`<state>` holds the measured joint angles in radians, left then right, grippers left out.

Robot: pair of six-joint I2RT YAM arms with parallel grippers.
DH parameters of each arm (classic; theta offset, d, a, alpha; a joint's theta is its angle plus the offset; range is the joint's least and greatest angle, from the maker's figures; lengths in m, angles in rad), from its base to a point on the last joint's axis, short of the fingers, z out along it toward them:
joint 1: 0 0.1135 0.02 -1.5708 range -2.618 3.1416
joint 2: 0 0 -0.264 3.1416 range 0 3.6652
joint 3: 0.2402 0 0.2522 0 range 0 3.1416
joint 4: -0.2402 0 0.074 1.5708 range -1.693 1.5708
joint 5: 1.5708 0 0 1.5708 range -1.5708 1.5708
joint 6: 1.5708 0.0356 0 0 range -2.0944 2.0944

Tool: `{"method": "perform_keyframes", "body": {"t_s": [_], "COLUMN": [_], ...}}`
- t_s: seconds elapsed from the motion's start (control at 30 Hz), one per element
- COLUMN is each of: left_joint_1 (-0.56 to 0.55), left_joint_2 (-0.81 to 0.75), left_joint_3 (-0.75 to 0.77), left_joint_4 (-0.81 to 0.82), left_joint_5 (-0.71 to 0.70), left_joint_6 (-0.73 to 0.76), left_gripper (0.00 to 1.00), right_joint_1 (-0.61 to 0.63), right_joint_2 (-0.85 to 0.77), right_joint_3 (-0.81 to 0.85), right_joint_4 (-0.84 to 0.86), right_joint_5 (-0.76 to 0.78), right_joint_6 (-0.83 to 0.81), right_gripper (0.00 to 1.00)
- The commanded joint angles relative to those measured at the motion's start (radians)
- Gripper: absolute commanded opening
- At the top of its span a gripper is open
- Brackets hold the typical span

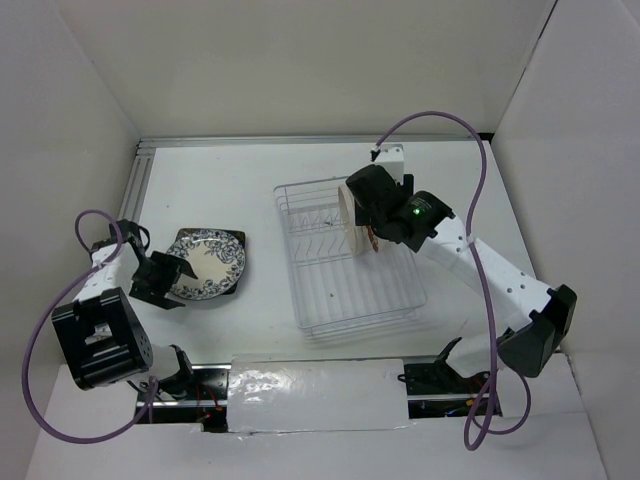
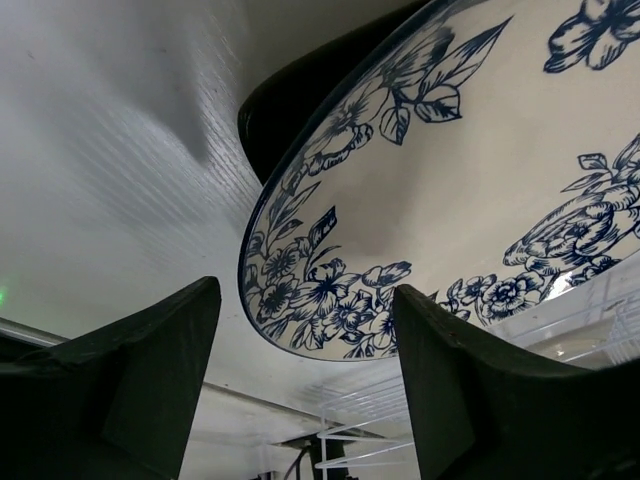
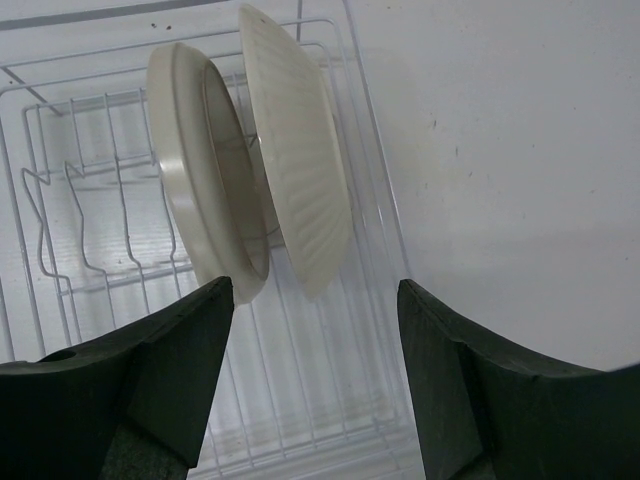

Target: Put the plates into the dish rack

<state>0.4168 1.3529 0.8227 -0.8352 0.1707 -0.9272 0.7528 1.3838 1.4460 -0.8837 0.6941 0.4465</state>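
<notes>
The blue-white floral round plate [image 1: 207, 261] lies on the dark square floral plate [image 1: 240, 240] at the left of the table. My left gripper [image 1: 168, 281] is open at the round plate's near-left edge. In the left wrist view its fingers [image 2: 150, 370] flank the floral rim [image 2: 330, 300], and the dark plate [image 2: 300, 100] shows beneath it. Two plates stand upright in the dish rack [image 1: 350, 290]. They are a cream one [image 3: 200, 180] and a ribbed one [image 3: 300, 160], both with their backs toward me. My right gripper [image 3: 315, 340] is open and empty just above them [image 1: 365, 215].
White walls close in the table on the left, back and right. A metal rail [image 1: 140, 180] runs along the left edge. The rack's upright prongs [image 3: 90, 200] beside the two plates stand free. The rack [image 2: 370, 440] shows far behind the floral plate in the left wrist view.
</notes>
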Motion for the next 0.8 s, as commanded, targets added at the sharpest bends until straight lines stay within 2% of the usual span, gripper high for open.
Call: {"method": "perform_keyframes", "body": {"t_s": [0.0,0.2,0.3,0.33,0.37,0.4,0.47,0.6,0.77], "left_joint_1": [0.005,0.005,0.004,0.004,0.004,0.005,0.005,0.002,0.005], "left_joint_2": [-0.006,0.038,0.032,0.028,0.028,0.022,0.012,-0.008,-0.063], "left_joint_3": [-0.020,-0.030,-0.049,-0.053,-0.051,-0.051,-0.040,-0.007,0.044], "left_joint_4": [0.064,0.091,0.108,0.107,0.107,0.104,0.093,0.064,0.027], "left_joint_5": [0.075,0.082,0.082,0.079,0.076,0.073,0.066,0.061,0.044], "left_joint_6": [-0.036,-0.032,-0.030,-0.027,-0.027,-0.022,-0.021,-0.004,0.013], "left_gripper": [0.80,0.64,0.46,0.32,0.32,0.24,0.22,0.00,0.00], "right_joint_1": [-0.001,-0.010,-0.012,-0.010,-0.010,-0.010,-0.010,-0.010,-0.010], "right_joint_2": [-0.049,-0.055,-0.051,-0.045,-0.045,-0.042,-0.037,-0.028,-0.015], "right_joint_3": [-0.012,-0.016,-0.015,-0.012,-0.012,-0.012,-0.009,0.001,0.005], "right_joint_4": [0.038,0.038,0.037,0.034,0.034,0.032,0.032,0.031,0.034], "right_joint_5": [0.012,0.007,0.004,0.004,0.004,0.002,-0.004,-0.011,-0.016], "right_joint_6": [-0.006,-0.006,-0.006,-0.005,-0.005,-0.003,0.000,0.003,0.004], "right_gripper": [0.74,0.74,0.74,0.74,0.74,0.74,0.74,0.74,0.74]}}
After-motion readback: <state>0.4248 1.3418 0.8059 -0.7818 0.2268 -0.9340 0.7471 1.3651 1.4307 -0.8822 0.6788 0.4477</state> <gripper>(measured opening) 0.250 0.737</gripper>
